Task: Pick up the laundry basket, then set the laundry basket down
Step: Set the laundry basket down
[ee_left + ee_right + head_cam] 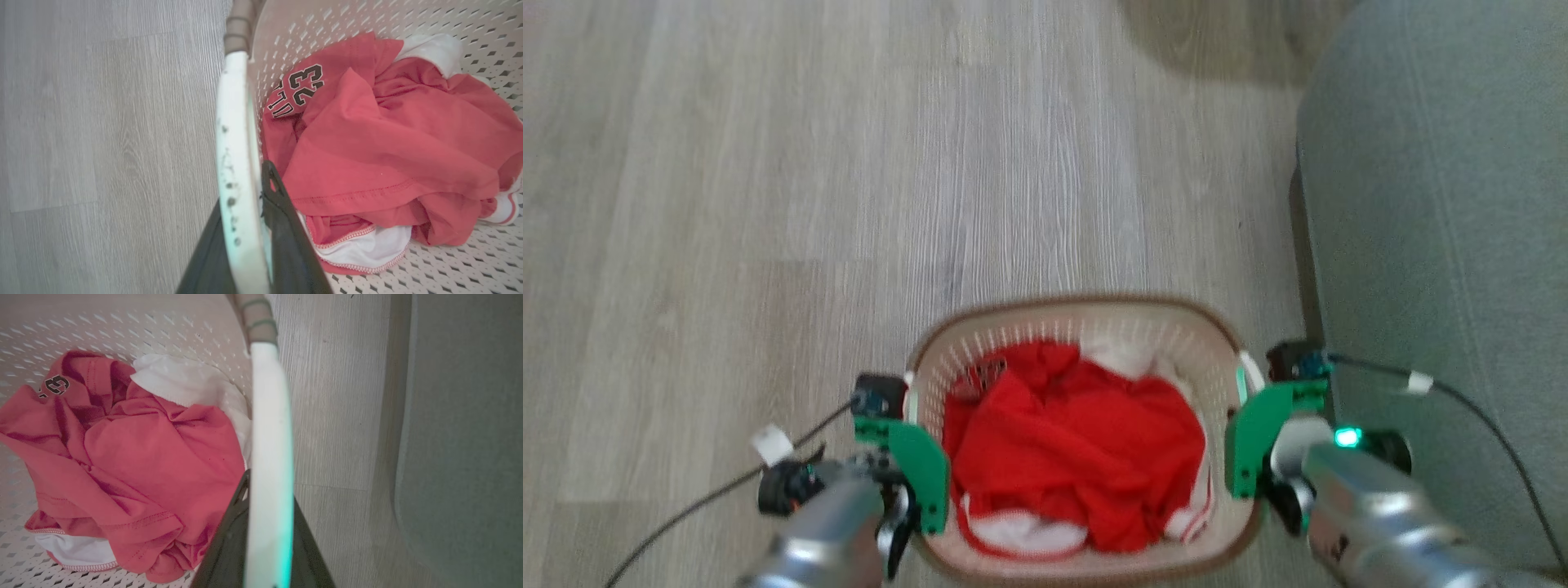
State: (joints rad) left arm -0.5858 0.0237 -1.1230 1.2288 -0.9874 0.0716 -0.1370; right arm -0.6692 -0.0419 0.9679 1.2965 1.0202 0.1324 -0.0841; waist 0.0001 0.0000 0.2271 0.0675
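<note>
Holding the laundry basket by both sides, the robot looks to be in the set-down step. The basket is between its two arms, low in the head view. It is over the pale wood floor and just beside a grey-green soft seat on the robot's right. I cannot tell how far its bottom is off the floor.

The left jaws are clenched on the white left handle. The handle runs up between the two dark fingers, one inside the basket and one outside. The right jaws grip the white right handle the same way, with a finger on each side of it.

Inside lies a red shirt with dark numbers on it and some white cloth, all bunched in a heap. The heap does not reach the top of the basket.

I think the next move needs both arms to go down together at the same speed, so the basket keeps flat and the clothes don't slide to one side. The handles look thin and smooth, so the grip should be tight. The seat is close to the right arm, so the lowering should go straight down and not swing that way. The basket should be set down softly.
</note>
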